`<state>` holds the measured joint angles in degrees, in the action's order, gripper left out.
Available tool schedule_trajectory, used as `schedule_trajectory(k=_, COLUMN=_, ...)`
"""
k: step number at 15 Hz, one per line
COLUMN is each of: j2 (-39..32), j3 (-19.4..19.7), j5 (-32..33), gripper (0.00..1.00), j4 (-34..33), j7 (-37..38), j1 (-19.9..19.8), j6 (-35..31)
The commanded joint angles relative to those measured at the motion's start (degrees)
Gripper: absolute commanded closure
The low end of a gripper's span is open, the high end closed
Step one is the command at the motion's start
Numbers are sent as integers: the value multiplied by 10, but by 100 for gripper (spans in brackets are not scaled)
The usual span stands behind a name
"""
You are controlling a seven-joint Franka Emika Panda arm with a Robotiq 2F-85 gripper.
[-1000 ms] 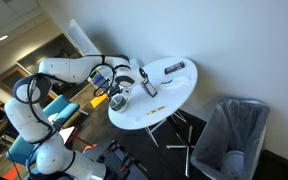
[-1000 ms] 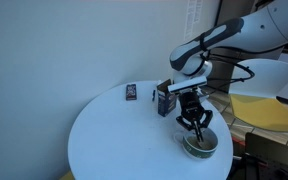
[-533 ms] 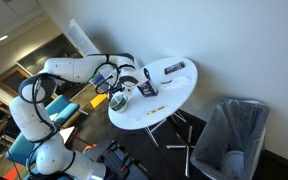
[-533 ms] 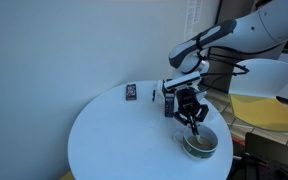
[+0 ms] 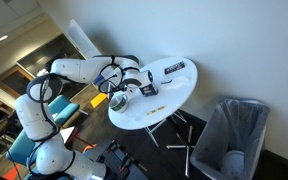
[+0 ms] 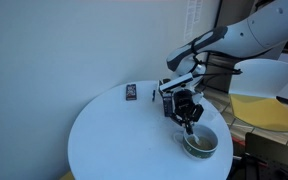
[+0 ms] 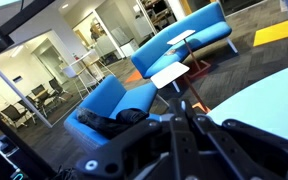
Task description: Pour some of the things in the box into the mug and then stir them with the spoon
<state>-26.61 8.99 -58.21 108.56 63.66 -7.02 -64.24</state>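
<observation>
The greyish mug (image 6: 200,143) stands near the edge of the round white table (image 6: 114,140); it also shows in an exterior view (image 5: 120,101). The small dark box (image 6: 165,98) with orange-yellow print stands upright just behind it and shows in an exterior view (image 5: 148,88). My gripper (image 6: 189,122) is pointing nearly sideways between box and mug, a little above the mug's rim. In the wrist view its fingers (image 7: 181,106) are pressed together with nothing visible between them. An exterior view shows a white spoon in my gripper, dipping into the mug.
A flat dark item with white lettering (image 5: 169,68) lies at the far side of the table, seen also in an exterior view (image 6: 131,92). A grey waste bin (image 5: 230,135) stands beside the table. Blue seats (image 7: 119,100) are beyond the table edge.
My gripper has shifted only slightly and is still just over the mug. The mug and flat item have stayed in place; the box has turned.
</observation>
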Motion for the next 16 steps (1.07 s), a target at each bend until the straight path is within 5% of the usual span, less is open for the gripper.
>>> schedule_trajectory(k=1, j2=-14, j3=4, j5=-21, gripper=99, j4=-26, j7=52, j1=1, j6=31)
schedule_trajectory(k=16, j2=-70, j3=3, j5=-49, gripper=99, j4=-98, j7=253, j1=-3, j6=79)
